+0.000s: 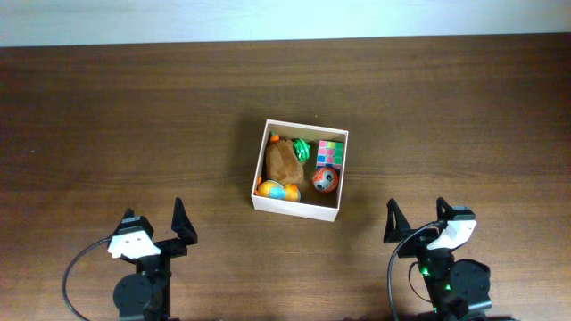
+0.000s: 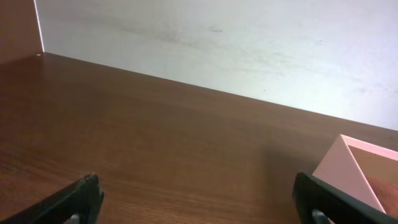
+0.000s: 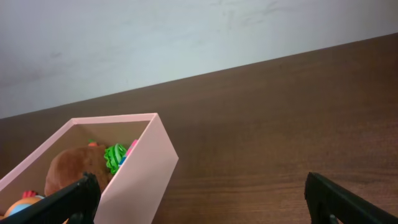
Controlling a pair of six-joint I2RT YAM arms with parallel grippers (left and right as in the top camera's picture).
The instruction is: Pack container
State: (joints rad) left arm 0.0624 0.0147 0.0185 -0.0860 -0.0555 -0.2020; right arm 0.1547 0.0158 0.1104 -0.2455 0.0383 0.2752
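The container (image 1: 296, 204), a square pink-walled box, stands at the table's middle. Inside lie a brown plush toy (image 1: 283, 162), a green toy (image 1: 302, 149), a colourful cube (image 1: 329, 153), an orange ball (image 1: 325, 181) and an orange and blue toy (image 1: 276, 190). My left gripper (image 1: 153, 227) is open and empty near the front left, well apart from the box. My right gripper (image 1: 417, 223) is open and empty at the front right. The right wrist view shows the box wall (image 3: 140, 171) with the plush (image 3: 71, 169) and green toy (image 3: 115, 157) inside. The left wrist view shows one box corner (image 2: 348, 168).
A pale wall (image 2: 217, 43) runs behind the table's far edge. Brown wood table (image 1: 107, 116) stretches on both sides of the box.
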